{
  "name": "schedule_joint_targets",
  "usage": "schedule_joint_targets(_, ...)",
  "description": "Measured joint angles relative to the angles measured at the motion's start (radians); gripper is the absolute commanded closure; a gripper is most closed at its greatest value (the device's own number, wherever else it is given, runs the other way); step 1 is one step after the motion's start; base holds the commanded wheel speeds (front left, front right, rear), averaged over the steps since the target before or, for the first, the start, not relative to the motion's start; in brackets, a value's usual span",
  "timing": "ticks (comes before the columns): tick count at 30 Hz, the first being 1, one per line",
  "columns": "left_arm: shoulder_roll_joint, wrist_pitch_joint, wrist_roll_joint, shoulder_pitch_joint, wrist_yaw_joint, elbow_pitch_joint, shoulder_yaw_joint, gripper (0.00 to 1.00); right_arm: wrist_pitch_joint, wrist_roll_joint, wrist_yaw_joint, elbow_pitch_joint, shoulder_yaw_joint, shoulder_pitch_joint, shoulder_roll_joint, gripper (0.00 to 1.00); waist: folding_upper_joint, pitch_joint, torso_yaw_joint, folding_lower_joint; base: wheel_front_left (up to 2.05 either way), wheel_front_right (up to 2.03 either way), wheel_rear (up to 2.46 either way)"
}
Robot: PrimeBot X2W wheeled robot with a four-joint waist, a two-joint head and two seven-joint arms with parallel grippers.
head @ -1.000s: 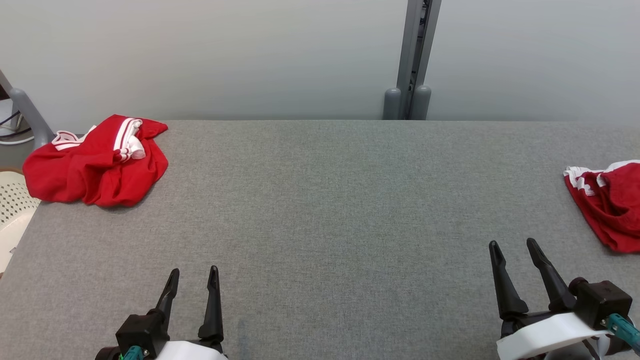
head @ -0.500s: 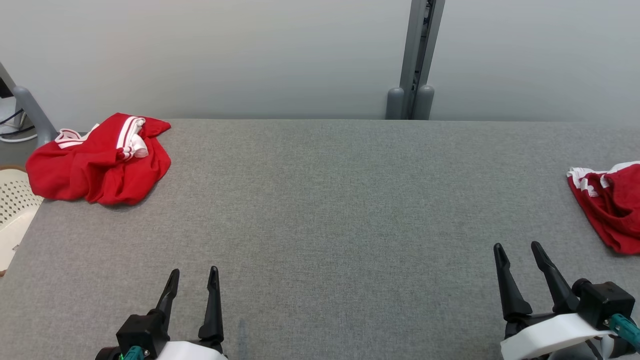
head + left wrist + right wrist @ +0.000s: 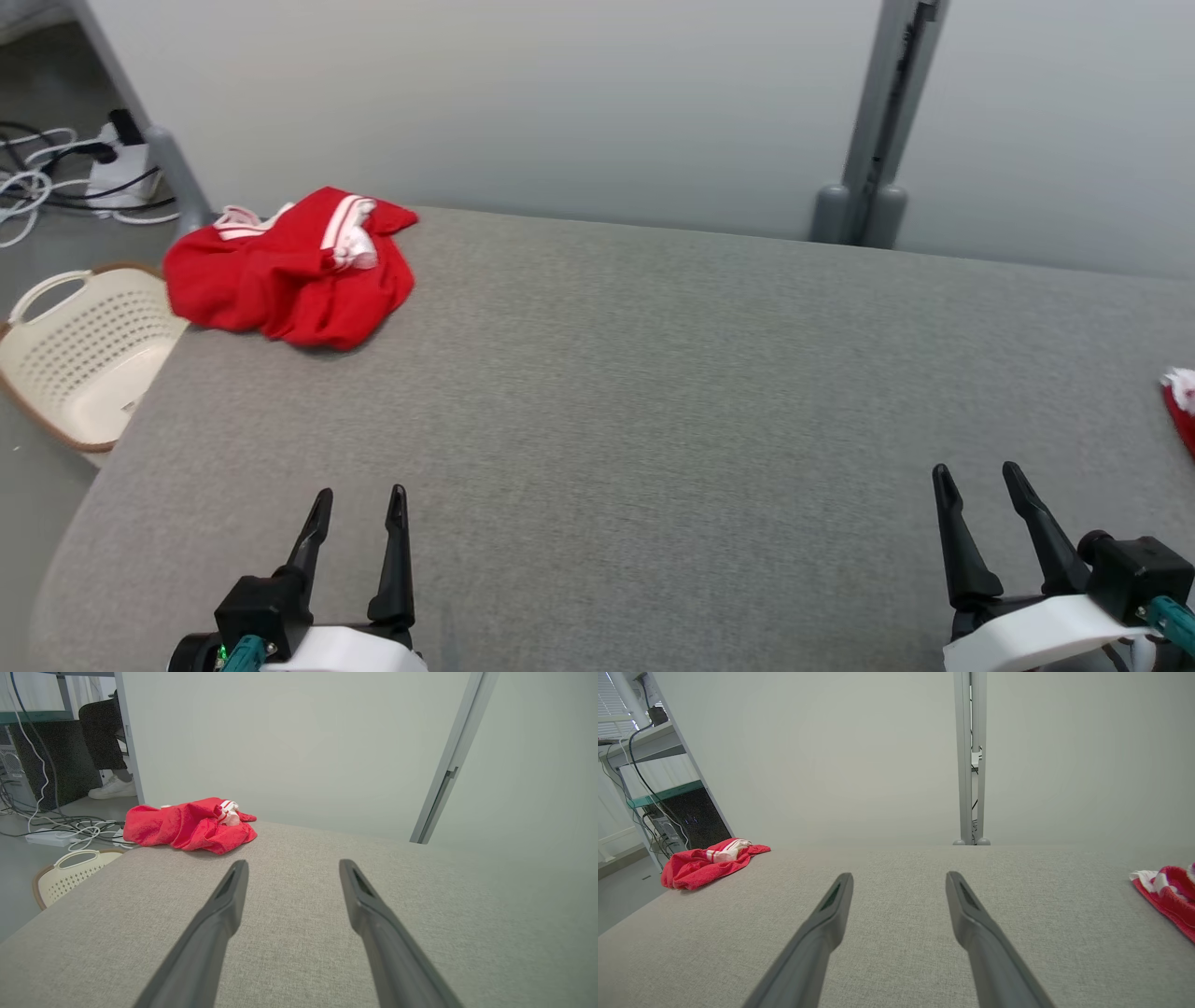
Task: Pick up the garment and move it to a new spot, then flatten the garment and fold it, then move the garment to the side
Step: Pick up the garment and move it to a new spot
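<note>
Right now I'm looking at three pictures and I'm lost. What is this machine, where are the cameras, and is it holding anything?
It is a wheeled robot with two arms. One picture looks down from its head; the other two look from each wrist along its arm. The left fingers and right fingers, long and dark, are open, holding nothing. Before it lies a grey table. A red garment with white stripes sits at the far left corner; another red garment peeks in at the right edge. A cream basket stands on the floor left of the table.
</note>
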Motion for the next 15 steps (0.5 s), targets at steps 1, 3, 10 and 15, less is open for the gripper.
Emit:
schedule_joint_targets(1,0.003,0.000,0.001,-0.002,0.000,-0.001,0.001,0.00,0.000,0.001,0.000,0.000,0.001,0.003,0.000,0.00,0.0000,-0.001,0.021,0.0000,0.00,0.00,0.00)
schedule_joint_targets(3,0.012,0.000,0.003,-0.006,0.001,-0.004,0.003,0.00,-0.002,0.005,0.000,-0.001,0.006,0.004,0.000,0.00,0.0000,-0.004,0.066,0.0000,0.00,0.00,0.00)
schedule_joint_targets(10,0.037,0.003,-0.002,0.002,0.018,-0.033,0.034,0.00,-0.008,0.025,0.000,0.004,0.054,-0.007,-0.001,0.00,0.0000,-0.010,0.244,0.0000,0.00,0.00,0.00)
schedule_joint_targets(15,0.033,0.002,-0.018,0.053,0.053,-0.094,0.081,0.00,0.006,0.018,0.000,0.019,0.127,-0.088,0.002,0.00,0.0000,0.023,0.316,-0.0001,0.00,0.00,0.00)
